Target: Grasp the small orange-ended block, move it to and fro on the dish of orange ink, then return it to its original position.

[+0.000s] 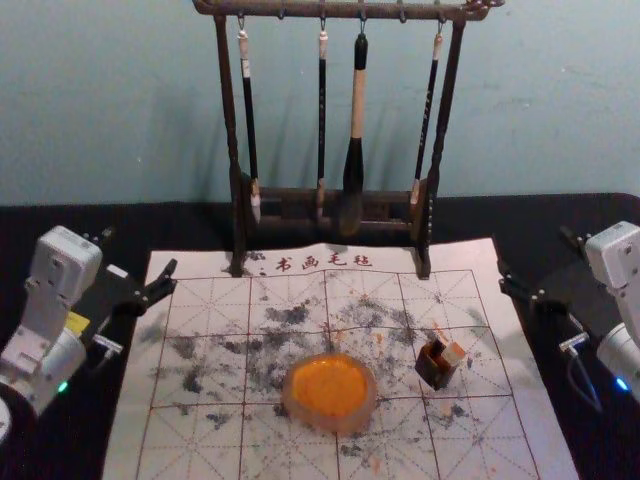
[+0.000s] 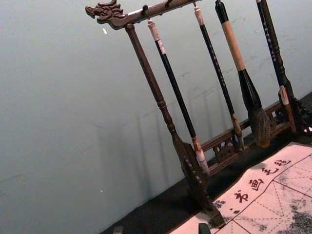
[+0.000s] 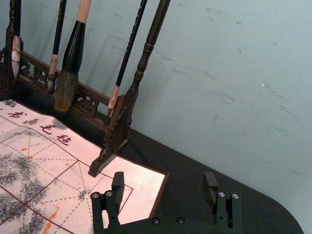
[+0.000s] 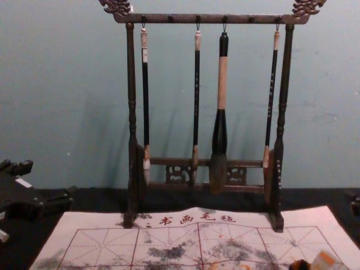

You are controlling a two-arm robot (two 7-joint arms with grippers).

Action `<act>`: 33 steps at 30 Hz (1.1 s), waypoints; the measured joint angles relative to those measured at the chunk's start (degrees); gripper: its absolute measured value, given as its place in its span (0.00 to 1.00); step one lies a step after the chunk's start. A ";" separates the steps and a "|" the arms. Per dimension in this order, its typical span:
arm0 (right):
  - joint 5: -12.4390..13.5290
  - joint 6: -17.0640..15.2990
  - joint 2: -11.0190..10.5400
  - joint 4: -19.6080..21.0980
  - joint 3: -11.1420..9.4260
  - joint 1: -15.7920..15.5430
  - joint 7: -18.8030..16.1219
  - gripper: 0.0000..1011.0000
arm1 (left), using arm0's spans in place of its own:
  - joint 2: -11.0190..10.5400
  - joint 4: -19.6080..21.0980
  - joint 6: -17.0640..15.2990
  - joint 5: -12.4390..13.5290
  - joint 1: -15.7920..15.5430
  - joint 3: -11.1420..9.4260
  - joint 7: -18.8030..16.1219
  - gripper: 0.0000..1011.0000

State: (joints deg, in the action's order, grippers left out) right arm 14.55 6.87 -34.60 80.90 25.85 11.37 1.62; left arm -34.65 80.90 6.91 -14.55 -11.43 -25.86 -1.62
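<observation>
Though sm., blk [image 1: 454, 354] orange-ended

Some kinda calligraphy practice spot, I'd say: hanging brushes [image 1: 357, 110], gridded mat [image 1: 200, 440] with printed characters, orange ink dish [image 1: 345, 422].

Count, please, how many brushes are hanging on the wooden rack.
4. On the rack: a thin brush near the left post, a second thin brush just left of centre, the thick brush just right of centre, a last thin brush near the right post.
</observation>
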 joint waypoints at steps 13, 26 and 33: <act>0.00 0.04 -0.04 -0.01 0.02 0.06 0.00 0.99 | 0.00 0.00 0.00 0.00 0.00 0.00 0.00 0.99; 0.00 0.04 -0.04 -0.01 0.02 0.06 0.00 0.99 | 0.00 0.00 0.00 0.00 0.00 0.00 0.00 0.99; 0.00 0.04 -0.04 -0.01 0.01 0.06 0.00 0.99 | 0.00 0.00 0.00 0.00 0.00 0.00 0.00 0.99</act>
State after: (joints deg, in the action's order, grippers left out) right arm 14.55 6.91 -34.65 80.89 25.86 11.44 1.62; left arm -34.65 80.90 6.90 -14.55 -11.43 -25.86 -1.62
